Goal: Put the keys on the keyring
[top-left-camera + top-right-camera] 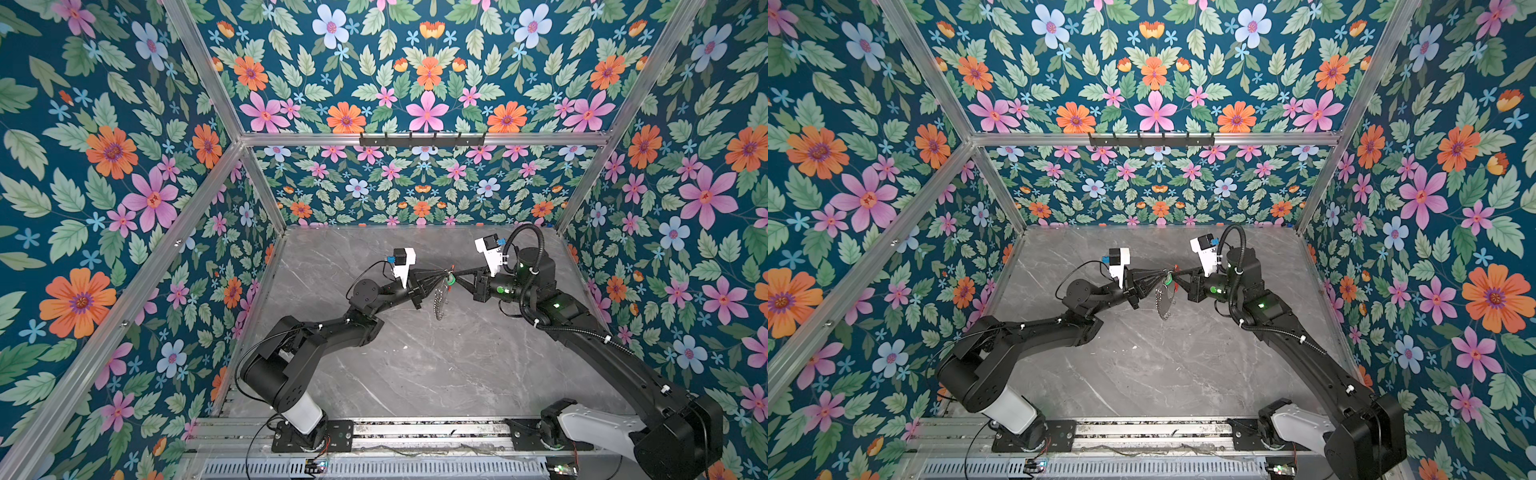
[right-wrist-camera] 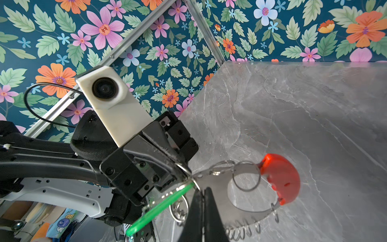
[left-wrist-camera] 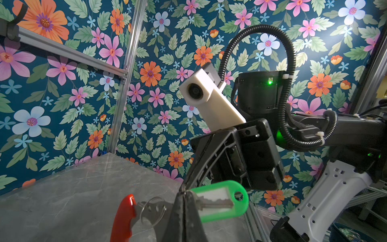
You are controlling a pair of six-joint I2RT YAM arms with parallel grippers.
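Grey metal keyring point(image 1: 439, 303) hangs above the surface's point(image 1: 415, 374) far half, pinched by the left fingers point(image 3: 178, 218). The right fingers point(image 2: 196, 220), pressed together, touch the green key point(image 3: 219, 216) beside it.

We can read no text, brand, number or sign anywhere. The white insert of the green key tag point(image 3: 219, 214) shows us no legible writing, and the blue printed packet point(image 2: 62, 225) in the right wrist view is too blurred to read.
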